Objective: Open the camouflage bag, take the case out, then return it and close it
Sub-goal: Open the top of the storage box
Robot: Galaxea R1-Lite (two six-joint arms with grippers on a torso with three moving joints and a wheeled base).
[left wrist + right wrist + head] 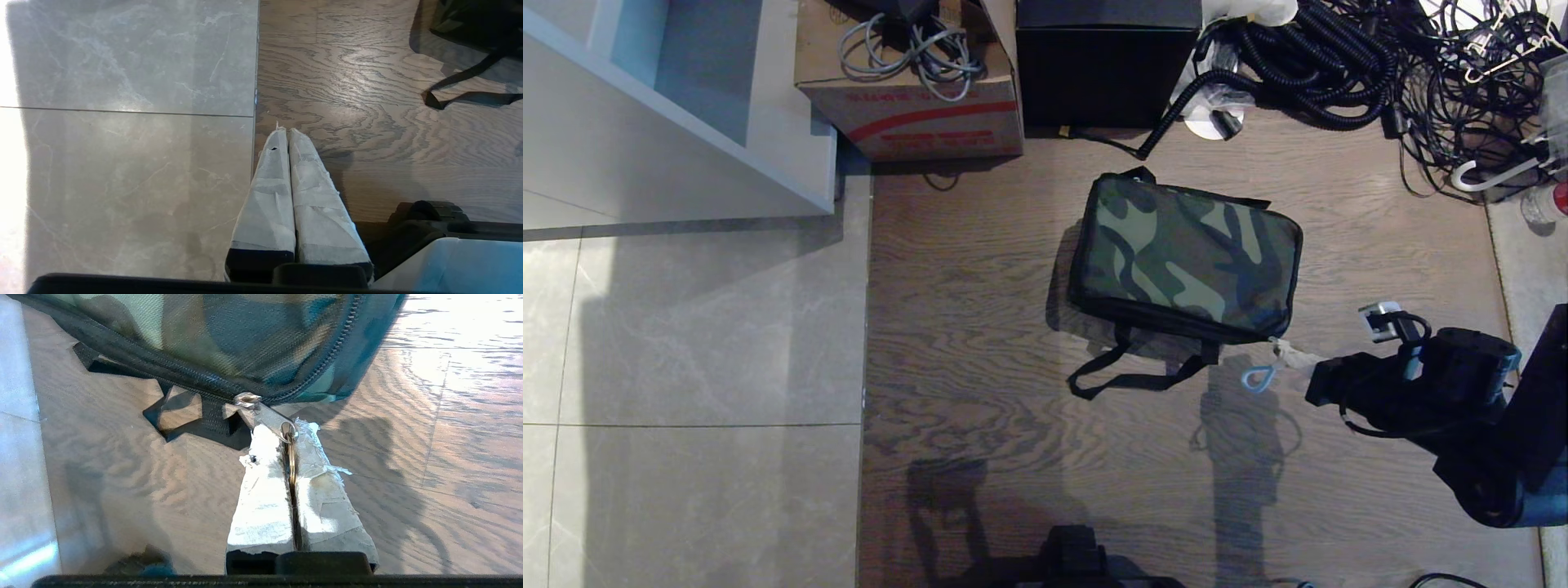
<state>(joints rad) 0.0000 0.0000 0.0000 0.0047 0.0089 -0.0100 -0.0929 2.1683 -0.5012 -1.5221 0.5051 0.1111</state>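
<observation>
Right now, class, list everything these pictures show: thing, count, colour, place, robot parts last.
camouflage bag: one, green camouflage, zipped, on the wood floor, centre
zipper pull ring: one, metal, at the bag's near right corner
cardboard box: one, brown, beyond the bag, to the left, holding grey cables
black box: one, beyond the bag
cables: a tangle, black, far right
left gripper: white-taped, shut, empty, above the floor
right gripper: white-taped, shut on the zipper pull ring

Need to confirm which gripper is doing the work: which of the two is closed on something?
The right gripper, at the camouflage bag's near corner, is shut on the ring of its zipper pull. The left gripper is shut on nothing, above bare floor.
</observation>
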